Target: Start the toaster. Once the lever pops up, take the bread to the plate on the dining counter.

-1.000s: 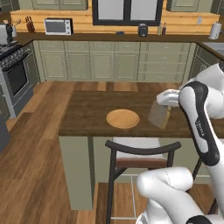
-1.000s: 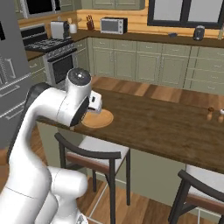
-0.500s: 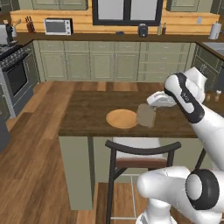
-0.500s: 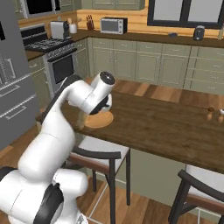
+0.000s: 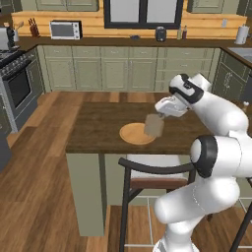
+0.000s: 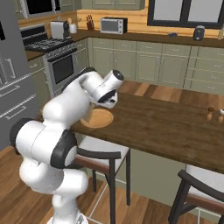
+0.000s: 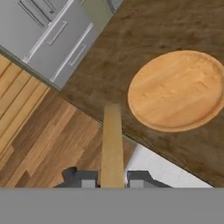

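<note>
Your end effector is clamped on the bread, held edge-on just beside the plate on the dining worktop; the plate lies toward the view's upper right.

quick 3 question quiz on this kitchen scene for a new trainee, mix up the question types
1. True or false: the bread already lies flat on the plate.
2. Multiple choice: what is the tool doing? A) standing open over the plate B) shut on the bread C) pressing the dining counter
3. Fill in: in the hand view, the plate lies on the ______ counter top, apart from the bread's edge.

Key
1. False: the bread hangs upright above the plate's near rim, held by the tool.
2. B: the thin slice sits edge-on between the two finger tips.
3. dark brown wood
</note>
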Controlling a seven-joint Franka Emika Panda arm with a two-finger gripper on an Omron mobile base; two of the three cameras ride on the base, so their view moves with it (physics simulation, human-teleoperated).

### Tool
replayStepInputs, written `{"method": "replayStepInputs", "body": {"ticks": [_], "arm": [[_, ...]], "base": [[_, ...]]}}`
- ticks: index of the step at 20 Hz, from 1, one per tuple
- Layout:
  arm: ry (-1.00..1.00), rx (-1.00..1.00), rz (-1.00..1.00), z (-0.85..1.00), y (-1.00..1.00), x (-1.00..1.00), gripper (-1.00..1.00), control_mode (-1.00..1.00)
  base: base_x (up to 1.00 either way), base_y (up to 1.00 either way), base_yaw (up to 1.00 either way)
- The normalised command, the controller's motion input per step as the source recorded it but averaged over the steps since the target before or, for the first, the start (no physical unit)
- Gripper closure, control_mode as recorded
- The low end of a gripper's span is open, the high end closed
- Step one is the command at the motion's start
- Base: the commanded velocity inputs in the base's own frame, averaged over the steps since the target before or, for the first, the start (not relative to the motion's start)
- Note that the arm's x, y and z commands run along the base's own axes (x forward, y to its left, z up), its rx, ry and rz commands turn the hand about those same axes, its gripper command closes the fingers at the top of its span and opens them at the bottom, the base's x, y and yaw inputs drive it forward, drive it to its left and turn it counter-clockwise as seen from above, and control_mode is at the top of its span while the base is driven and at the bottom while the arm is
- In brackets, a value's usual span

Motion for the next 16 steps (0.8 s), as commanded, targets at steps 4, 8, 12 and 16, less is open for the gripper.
{"method": "replayStepInputs", "body": {"ticks": [4, 8, 12, 16], "arm": [[0.00, 0.15, -0.13, -0.55, 0.12, 0.62, 1.00, -1.00], [-0.02, 0.12, -0.22, -0.65, 0.14, 0.40, 1.00, -1.00], [-0.06, 0.01, -0.26, -0.61, 0.12, 0.49, 1.00, -1.00], [-0.06, 0.00, -0.24, -0.39, 0.03, 0.59, 1.00, -1.00]], "base": [[0.00, 0.00, 0.00], [0.00, 0.00, 0.00], [0.00, 0.00, 0.00], [0.00, 0.00, 0.00]]}}
